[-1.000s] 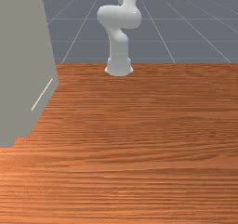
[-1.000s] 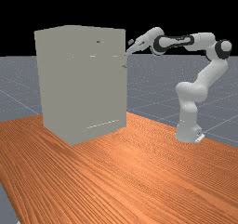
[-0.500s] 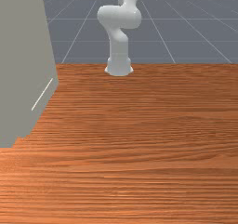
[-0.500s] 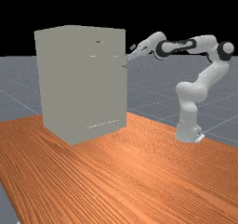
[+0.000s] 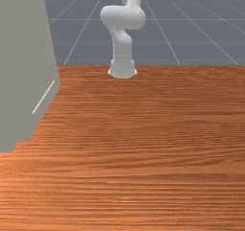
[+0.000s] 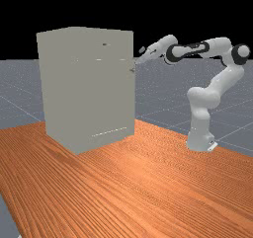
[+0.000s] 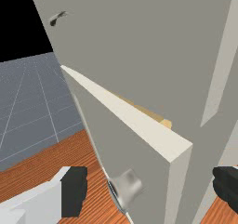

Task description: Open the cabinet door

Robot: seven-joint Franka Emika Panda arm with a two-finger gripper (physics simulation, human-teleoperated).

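The cabinet (image 6: 89,94) stands on the tabletop (image 6: 123,182), its lower door (image 7: 104,130) ajar. Toward the far view's right, beside the cabinet's edge, the claw (image 6: 139,57) gapes wide, holding nothing, the door's knob (image 7: 128,187) between its fingers.

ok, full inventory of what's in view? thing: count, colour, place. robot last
cabinet: 1, grey, far view's left
door: 1, grey, cream edge, on cabinet, ajar
silvery knob: 1, silvery, on door's face
dark knob: 1, dark grey, on cabinet, farther from jaws
thin lines: 2, pale, high and low on cabinet
patch: 1, tan, behind door's edge, unidentified
table: 1, orange-brown, under cabinet
floor: 1, grey, beyond table
backdrop: 1, black, above floor
arm: 1, white and black, far view's right
jaws: 2, black-tipped, open, flanking silvery knob
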